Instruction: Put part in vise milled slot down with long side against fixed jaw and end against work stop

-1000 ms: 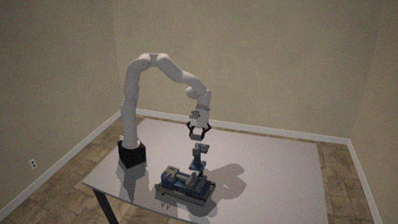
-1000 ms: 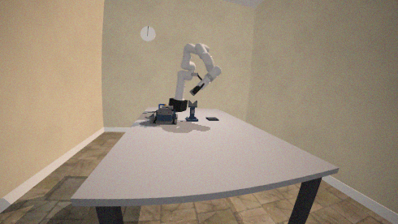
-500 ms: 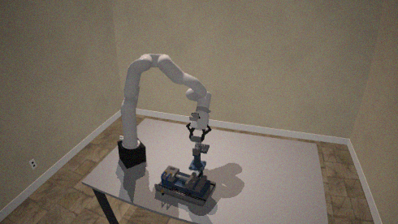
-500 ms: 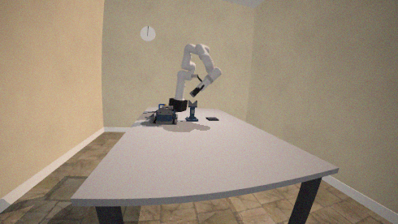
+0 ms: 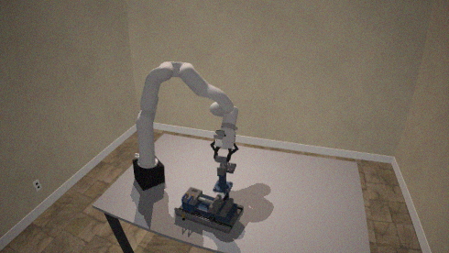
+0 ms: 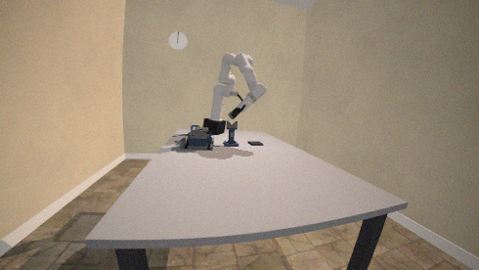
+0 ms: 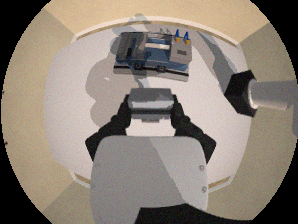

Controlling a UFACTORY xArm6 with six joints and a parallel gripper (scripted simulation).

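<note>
My gripper [image 5: 224,158] is shut on the part [image 5: 224,159], a small grey block, and holds it in the air just above the V-block [image 5: 224,179], a blue stand with a grey top. In the wrist view the part [image 7: 152,108] sits crosswise between the two dark fingers. I cannot tell which way its slot faces. The vise [image 5: 208,208], blue and grey on a dark base, stands near the table's front edge, in front of the V-block; it also shows in the wrist view [image 7: 152,54] beyond the part. The dark infeed plate [image 6: 254,143] lies bare, to the right of the V-block [image 6: 231,134].
The arm's black base [image 5: 147,173] stands to the left of the vise, near the table's left edge. The vise [image 6: 197,139] sits close to the V-block. A wall runs behind the table.
</note>
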